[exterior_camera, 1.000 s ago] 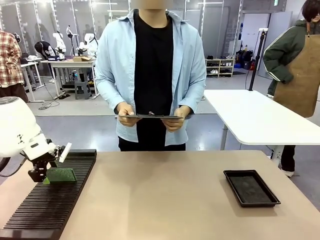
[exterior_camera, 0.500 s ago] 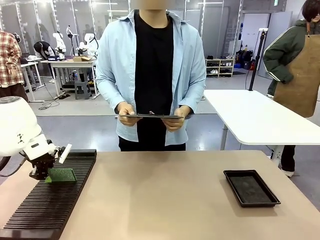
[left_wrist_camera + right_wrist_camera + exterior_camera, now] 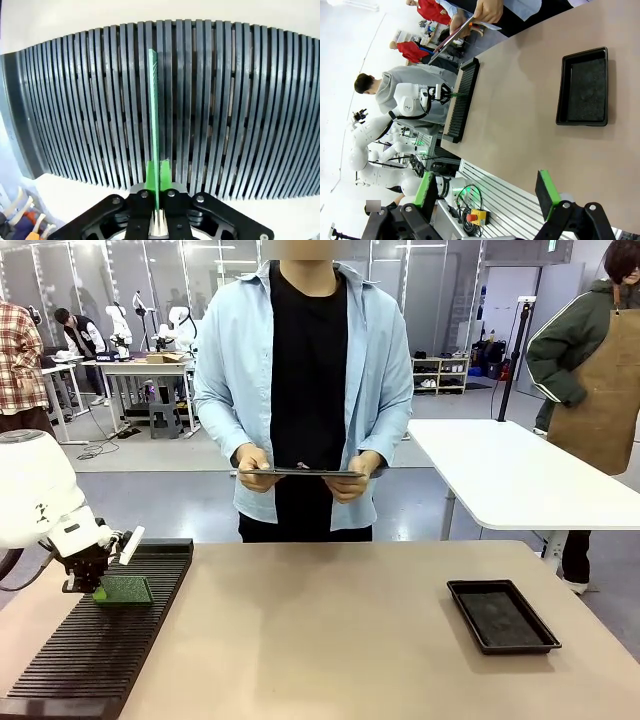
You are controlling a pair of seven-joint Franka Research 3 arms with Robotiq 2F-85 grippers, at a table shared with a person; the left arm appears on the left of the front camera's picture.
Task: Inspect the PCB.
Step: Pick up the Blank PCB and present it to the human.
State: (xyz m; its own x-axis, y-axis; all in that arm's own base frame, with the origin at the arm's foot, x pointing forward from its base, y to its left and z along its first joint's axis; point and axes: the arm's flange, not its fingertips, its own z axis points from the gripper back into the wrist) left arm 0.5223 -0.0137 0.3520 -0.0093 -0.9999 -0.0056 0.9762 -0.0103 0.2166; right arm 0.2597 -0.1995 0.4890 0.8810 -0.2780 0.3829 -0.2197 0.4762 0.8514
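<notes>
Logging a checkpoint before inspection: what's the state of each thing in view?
left tool: shut on PCB.
PCB: upright on edge, over slotted rack.
right tool: open, empty.
slotted rack: on table, otherwise empty.
black tray: empty.
clipboard: held level by person.

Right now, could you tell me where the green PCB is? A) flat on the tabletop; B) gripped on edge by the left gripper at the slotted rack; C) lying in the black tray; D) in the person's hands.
B: the left gripper is shut on the PCB, which stands edge-on at the slotted black rack.
</notes>
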